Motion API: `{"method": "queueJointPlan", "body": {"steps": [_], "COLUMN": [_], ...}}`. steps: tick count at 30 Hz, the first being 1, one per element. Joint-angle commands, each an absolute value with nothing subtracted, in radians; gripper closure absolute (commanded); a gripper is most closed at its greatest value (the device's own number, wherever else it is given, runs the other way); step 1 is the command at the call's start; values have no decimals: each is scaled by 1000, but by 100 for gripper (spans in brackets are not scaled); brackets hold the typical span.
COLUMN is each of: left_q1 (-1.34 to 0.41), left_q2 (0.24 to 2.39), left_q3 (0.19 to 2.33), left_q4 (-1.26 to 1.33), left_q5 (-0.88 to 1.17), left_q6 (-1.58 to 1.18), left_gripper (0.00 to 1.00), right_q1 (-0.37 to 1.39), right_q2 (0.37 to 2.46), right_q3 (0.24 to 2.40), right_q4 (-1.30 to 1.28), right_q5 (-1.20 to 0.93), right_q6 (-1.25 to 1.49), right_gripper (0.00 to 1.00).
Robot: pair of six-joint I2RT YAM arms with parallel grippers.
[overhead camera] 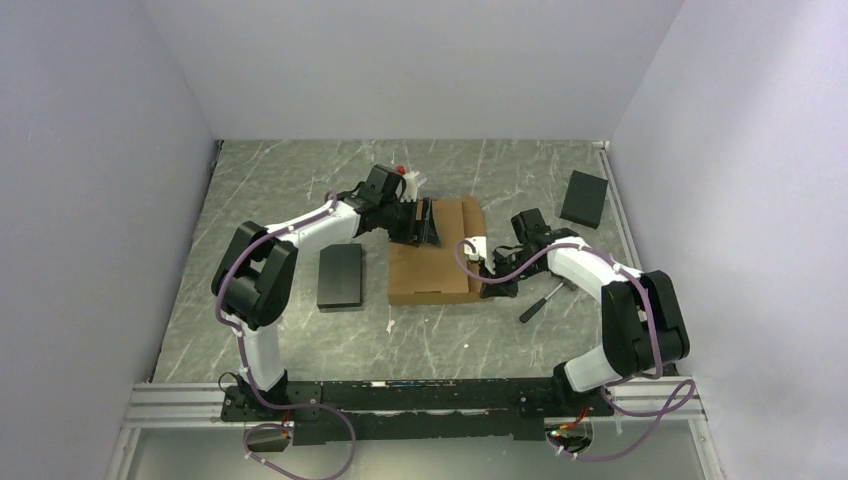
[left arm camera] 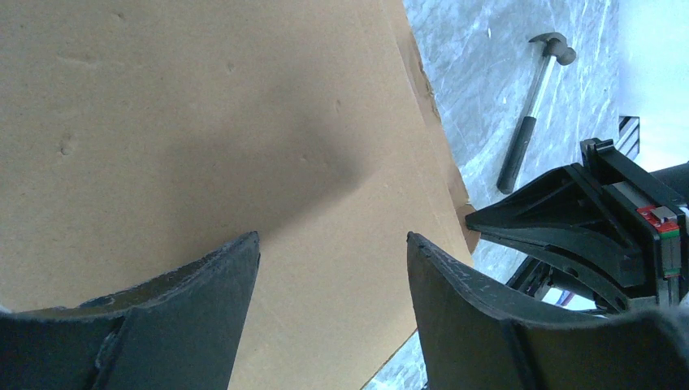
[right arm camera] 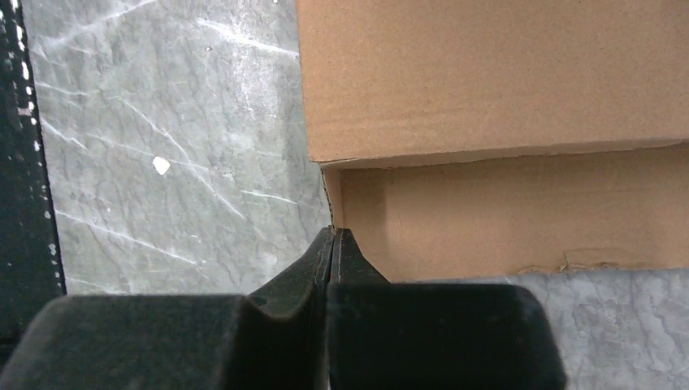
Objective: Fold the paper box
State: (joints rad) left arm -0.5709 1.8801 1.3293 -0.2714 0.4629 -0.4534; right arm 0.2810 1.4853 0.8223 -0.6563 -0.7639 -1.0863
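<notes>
Grey table (overhead camera: 300,330). Paper box (overhead camera: 432,272) at table centre, long axis roughly 12-to-6 o'clock. Its far end is partly hidden behind the left gripper (overhead camera: 427,223), and the flaps there are hard to read. Left jaws are spread wide over the cardboard, holding nothing. Right gripper (overhead camera: 489,288) is at the box's 4 o'clock edge, fingers pressed together, tips at a flap crease. Hammer (overhead camera: 540,300) lies beyond it, partly under the arm.
</notes>
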Motion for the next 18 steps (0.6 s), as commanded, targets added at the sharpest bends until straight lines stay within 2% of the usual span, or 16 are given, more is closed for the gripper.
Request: {"method": "queueJointPlan", "body": {"steps": [1,7,18], "left_q1": [-581,-580,-581], "left_q2": [1923,1927,1929], "left_q3": [1278,1278,1252], "left_q4": [-328,-321,-297], "left_q5": [449,457,469], "left_q6": [-457,-467,-486], "left_gripper": [26,27,27], "right_q1": [296,320,472], "right_q2": [1424,1411,1467], "right_q3": [833,848,907], "right_q4": [-559,-537,-444], "right_q5": [-873,-859,-667], "right_q6": [-989,-924,-731], "right_gripper": [100,100,100]}}
